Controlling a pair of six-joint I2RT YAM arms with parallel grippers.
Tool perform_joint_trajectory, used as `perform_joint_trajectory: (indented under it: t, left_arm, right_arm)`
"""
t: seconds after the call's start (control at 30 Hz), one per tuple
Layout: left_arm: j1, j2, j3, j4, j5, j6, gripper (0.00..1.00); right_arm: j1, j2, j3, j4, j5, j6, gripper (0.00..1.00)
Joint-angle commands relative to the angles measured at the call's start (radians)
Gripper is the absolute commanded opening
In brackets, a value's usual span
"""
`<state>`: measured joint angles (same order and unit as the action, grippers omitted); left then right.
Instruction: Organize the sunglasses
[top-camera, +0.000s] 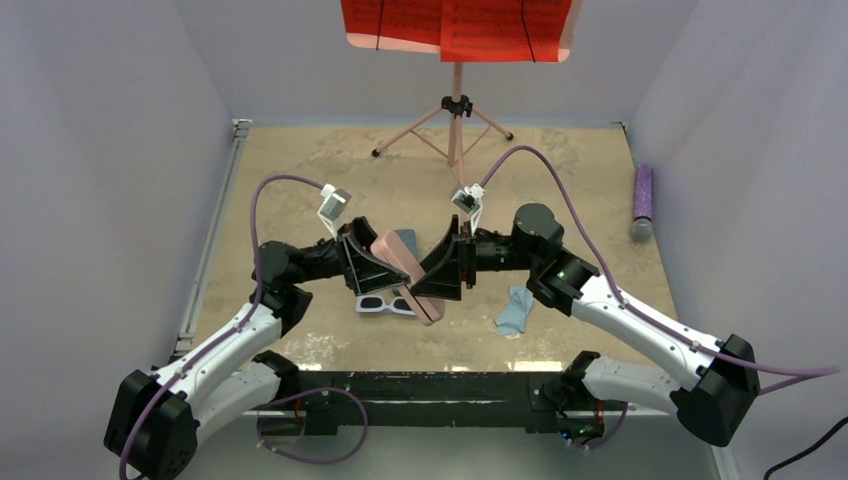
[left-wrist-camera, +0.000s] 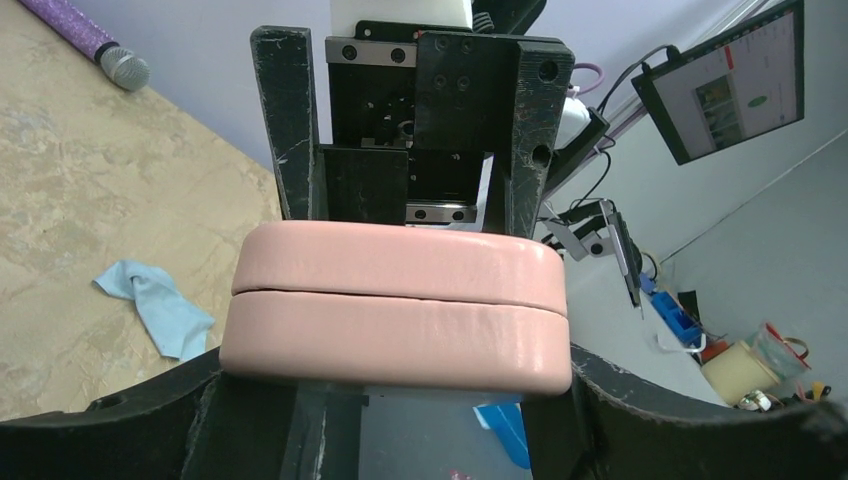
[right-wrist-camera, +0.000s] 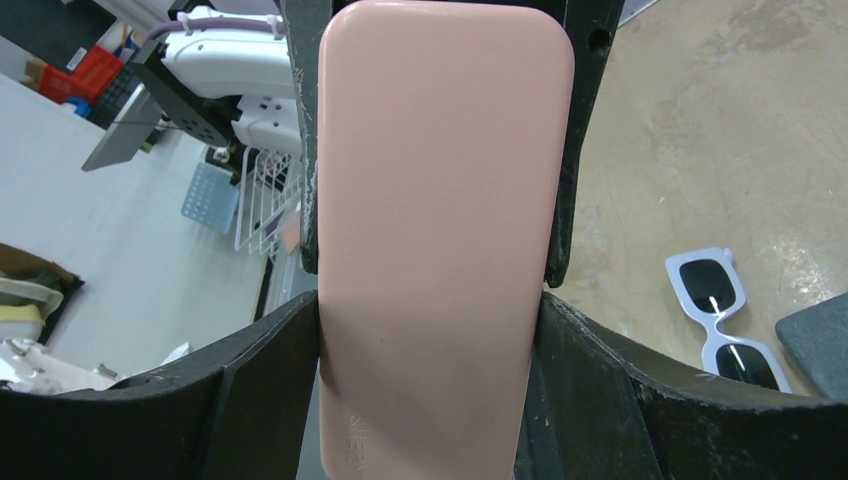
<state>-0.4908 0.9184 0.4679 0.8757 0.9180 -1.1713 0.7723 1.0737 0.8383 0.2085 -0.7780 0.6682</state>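
While held aloft, pink case (right-wrist-camera: 435, 200): gripped at both ends
Left gripper (top-camera: 375, 262): fingers pinching case
Right gripper (top-camera: 438, 278): fingers pinching case
White sunglasses (top-camera: 382, 304): on table (top-camera: 560, 180)

Two robot arms, the left arm (top-camera: 230, 340) and the right arm (top-camera: 640, 320), reach forward and bend inward to meet at the centre. The left gripper (top-camera: 392, 262) and the right gripper (top-camera: 422, 285) face each other. Each has its fingers clamped on the long edges of one tilted pink case (right-wrist-camera: 435, 230).
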Motion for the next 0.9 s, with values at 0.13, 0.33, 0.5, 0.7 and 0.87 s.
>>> perform_joint_trajectory:
  t: [0.13,0.33,0.5,0.7,0.87]
  left_arm:
    - [0.001,0.013,0.097,0.039,0.049,0.016,0.00]
    - [0.001,0.036,0.118,0.046,0.081,0.011,0.00]
    - [0.002,0.035,0.119,0.048,0.088,0.014,0.00]
    - [0.002,0.025,0.119,0.013,0.103,0.049,0.00]
    - [0.001,0.011,0.124,-0.064,0.118,0.098,0.00]
  right_arm:
    - [0.009,0.029,0.060,-0.095,-0.058,-0.087,0.75]
    - [0.021,0.054,0.083,-0.119,-0.080,-0.098,0.77]
    - [0.029,0.070,0.107,-0.159,-0.050,-0.111,0.83]
    - [0.030,0.052,0.098,-0.139,-0.044,-0.114,0.79]
    - [0.031,0.029,0.095,-0.149,-0.031,-0.116,0.80]
